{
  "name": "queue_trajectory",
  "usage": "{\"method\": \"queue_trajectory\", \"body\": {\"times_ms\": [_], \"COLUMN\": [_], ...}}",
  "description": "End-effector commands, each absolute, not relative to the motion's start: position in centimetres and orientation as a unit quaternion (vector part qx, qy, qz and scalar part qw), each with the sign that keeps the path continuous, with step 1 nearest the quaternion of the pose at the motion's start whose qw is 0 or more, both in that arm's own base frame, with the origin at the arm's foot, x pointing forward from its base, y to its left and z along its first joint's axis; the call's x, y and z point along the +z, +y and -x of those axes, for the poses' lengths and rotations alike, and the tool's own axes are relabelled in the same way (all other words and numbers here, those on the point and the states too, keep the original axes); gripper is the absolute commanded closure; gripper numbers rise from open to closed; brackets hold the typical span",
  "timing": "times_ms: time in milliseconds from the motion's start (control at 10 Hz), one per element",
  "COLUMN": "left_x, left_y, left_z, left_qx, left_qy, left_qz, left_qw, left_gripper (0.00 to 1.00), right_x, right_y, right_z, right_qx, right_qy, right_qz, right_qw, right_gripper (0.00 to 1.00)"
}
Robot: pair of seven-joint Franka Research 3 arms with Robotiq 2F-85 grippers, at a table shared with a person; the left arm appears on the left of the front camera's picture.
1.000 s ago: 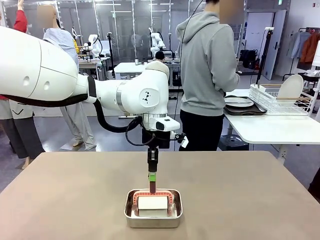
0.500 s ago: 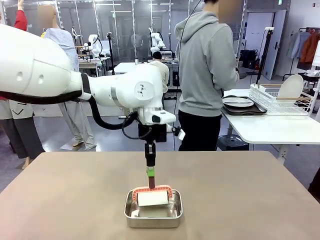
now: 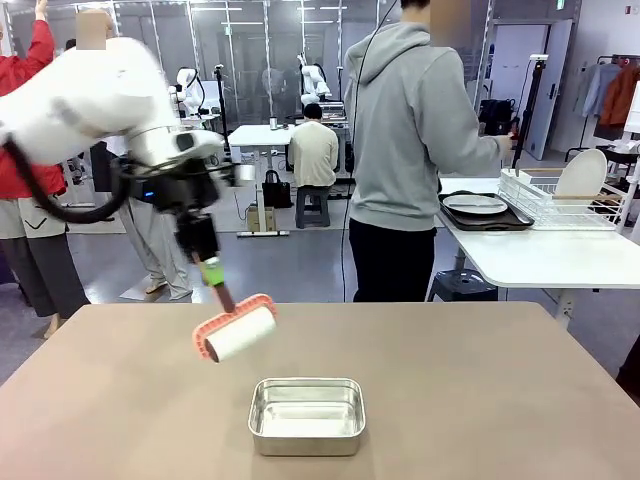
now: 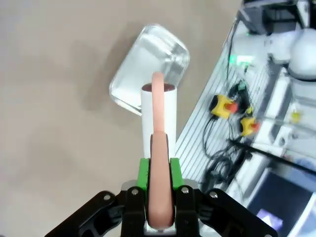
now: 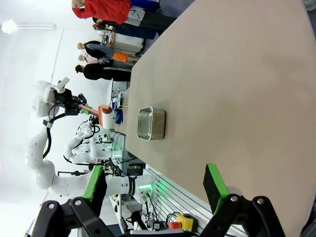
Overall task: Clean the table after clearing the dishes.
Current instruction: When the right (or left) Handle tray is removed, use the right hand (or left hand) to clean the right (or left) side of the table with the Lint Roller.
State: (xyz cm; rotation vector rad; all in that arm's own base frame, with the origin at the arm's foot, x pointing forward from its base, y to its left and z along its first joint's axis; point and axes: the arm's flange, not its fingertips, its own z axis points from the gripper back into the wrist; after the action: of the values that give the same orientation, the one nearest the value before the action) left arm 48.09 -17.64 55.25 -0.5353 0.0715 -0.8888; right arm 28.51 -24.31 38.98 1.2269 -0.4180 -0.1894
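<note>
My left gripper (image 3: 209, 270) is shut on the salmon handle of a lint roller (image 3: 238, 331), held tilted in the air above the brown table (image 3: 480, 400), left of the steel pan (image 3: 306, 414). In the left wrist view the green pads (image 4: 143, 172) clamp the handle (image 4: 159, 197), with the white roll (image 4: 159, 114) over the pan (image 4: 148, 64). My right gripper (image 5: 154, 182) stands open over the table's edge (image 5: 237, 74), nothing between its fingers. The dishes (image 3: 477, 205), a white plate on a dark tray, sit on the white side table.
A person in a grey hoodie (image 3: 415, 150) stands at the far side, turned toward the white table (image 3: 550, 255) with its wire rack (image 3: 560, 195) holding a plate. The pan (image 5: 151, 123) looks empty.
The left arm has lifted the roller out of the pan and swung it up and to the left; the roller now hangs tilted, and the pan is left empty.
</note>
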Motion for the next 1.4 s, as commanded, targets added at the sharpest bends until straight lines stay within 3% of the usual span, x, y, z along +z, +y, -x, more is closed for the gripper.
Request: {"method": "queue_trajectory", "body": {"times_ms": [0,100,300,400,500,900,1000,1300], "left_x": [50.8,49.6,47.2,46.7,47.5,47.5,46.8,42.9], "left_y": [-13.7,-12.1,-10.5,-10.9,-8.6,-8.6,-9.0,-8.2], "left_z": [-48.6,-49.1,-49.7,-50.0,-50.3,-50.3,-50.3,-52.9], "left_qx": [-0.267,-0.197,-0.159,-0.171,-0.184,-0.184,-0.177,-0.127], "left_qy": [0.007,0.005,-0.018,-0.033,0.014,0.014,0.007,-0.028], "left_qz": [0.332,0.334,0.33,0.323,0.328,0.328,0.328,0.344], "left_qw": [0.905,0.922,0.93,0.93,0.926,0.926,0.928,0.93], "left_gripper": [1.0,1.0,1.0,1.0,1.0,1.0,0.8,0.8], "right_x": [39.0,39.0,39.0,39.0,39.0,39.0,39.0,39.0], "right_y": [-24.1,-24.1,-24.1,-24.1,-24.1,-24.1,-24.1,-24.1], "right_z": [-28.6,-28.6,-28.6,-28.6,-28.6,-28.6,-28.6,-28.6], "right_qx": [-0.089,-0.089,-0.089,-0.089,-0.089,-0.089,-0.089,-0.089], "right_qy": [-0.204,-0.204,-0.204,-0.204,-0.204,-0.204,-0.204,-0.204], "right_qz": [-0.57,-0.57,-0.57,-0.57,-0.57,-0.57,-0.57,-0.57], "right_qw": [0.791,0.791,0.791,0.791,0.791,0.791,0.791,0.791], "right_gripper": [0.0,0.0,0.0,0.0,0.0,0.0,0.0,0.0]}}
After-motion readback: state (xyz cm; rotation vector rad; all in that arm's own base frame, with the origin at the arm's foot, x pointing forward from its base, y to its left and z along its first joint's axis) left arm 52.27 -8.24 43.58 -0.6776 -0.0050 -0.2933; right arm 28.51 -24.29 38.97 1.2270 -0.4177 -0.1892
